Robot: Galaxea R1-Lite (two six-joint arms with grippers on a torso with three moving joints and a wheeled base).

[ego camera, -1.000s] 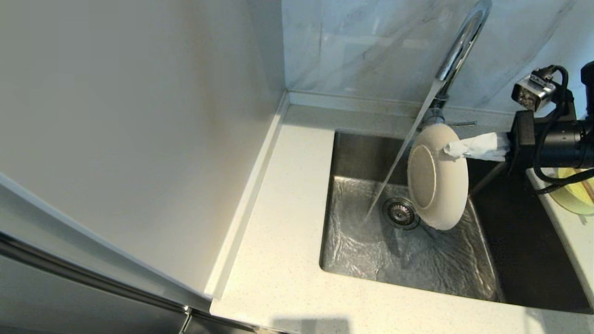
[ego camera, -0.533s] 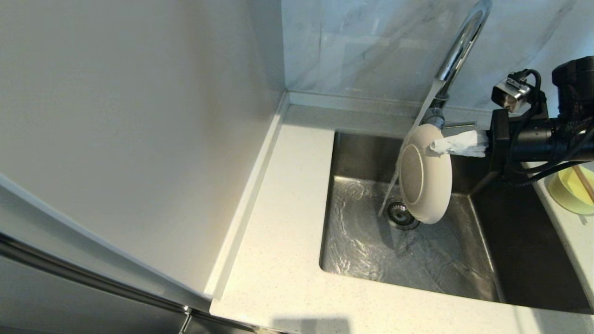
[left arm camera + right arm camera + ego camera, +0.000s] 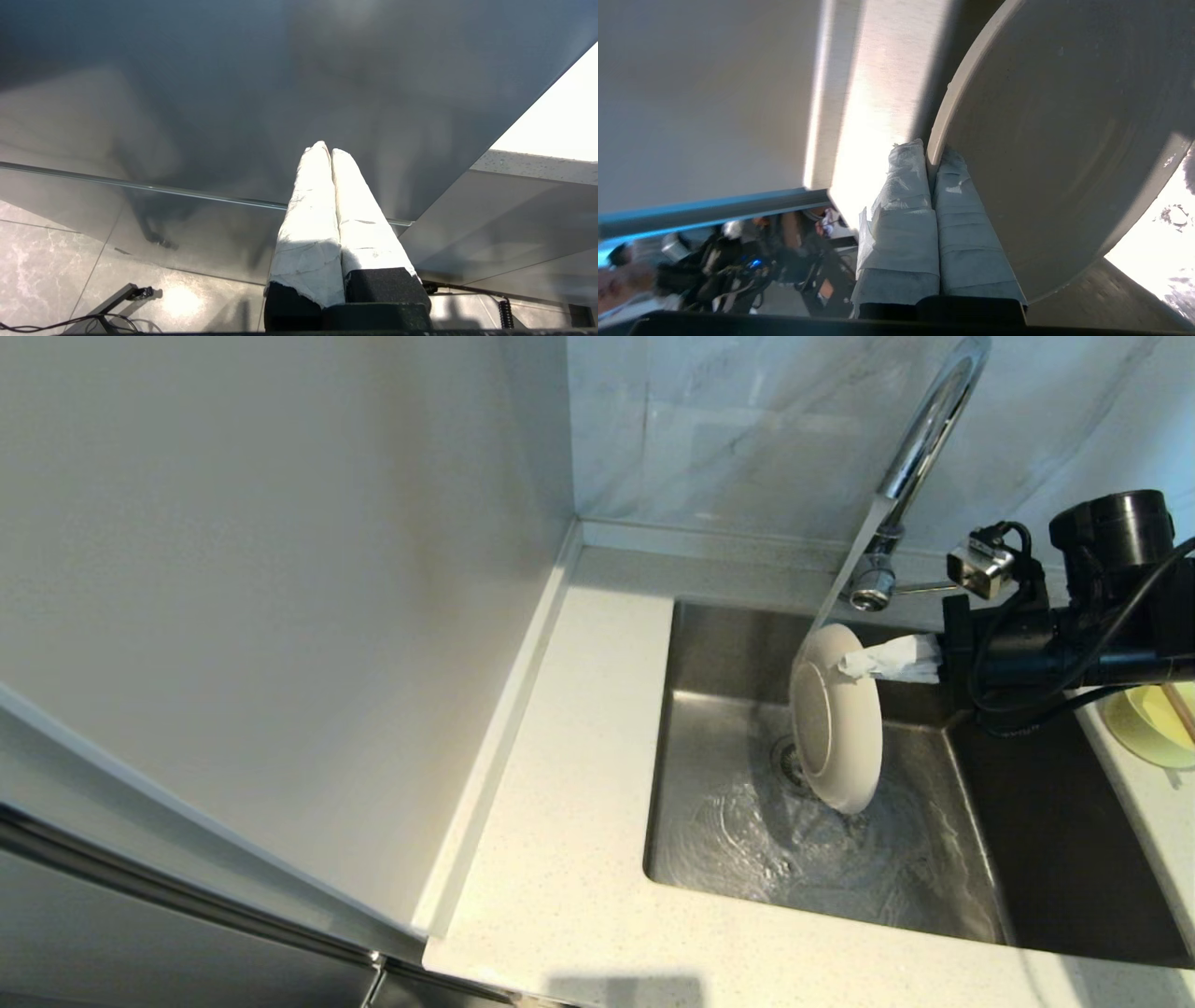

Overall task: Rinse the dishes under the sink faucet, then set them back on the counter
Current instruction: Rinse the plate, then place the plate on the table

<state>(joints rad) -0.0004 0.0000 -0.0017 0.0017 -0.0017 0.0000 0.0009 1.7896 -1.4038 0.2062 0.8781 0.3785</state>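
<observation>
A: Right wrist view first: the right claw (image 3: 931,156) is pinching the rim of the plate (image 3: 1045,135), one wrapped finger on each face, the rim wedged between them right at the tips.

B: And from the head view?

A: The plate (image 3: 834,719) hangs on edge off the claw's tips (image 3: 854,665), underside turned away from the arm, down inside the sink (image 3: 831,859). A second ago it was higher and nearer the arm's side, with the stream falling clear of it to the drain. Now the arm has carried it lower and further from the right wall, and the water from the faucet (image 3: 920,439) strikes the plate's top edge just beyond the claw's tips.

B: So the rinse has begun?

A: I'd judge so. The water below the plate is churned up around the drain (image 3: 789,761), which the plate half hides, and that fits with flow running off the dish. The face toward the claw may need turning into the stream too.

B: The rest of the dishes?

A: Behind the claw, past the wrist, the bowl (image 3: 1153,733) sits on the counter (image 3: 560,821) to the right of the sink, a chopstick (image 3: 1180,707) resting in it. They look next in line, or already done; I can't tell which.

B: Left arm?

A: Parked outside the head view. Its wrist view shows the left claw (image 3: 329,151) pressed together, empty, near a cabinet front above the floor.
</observation>
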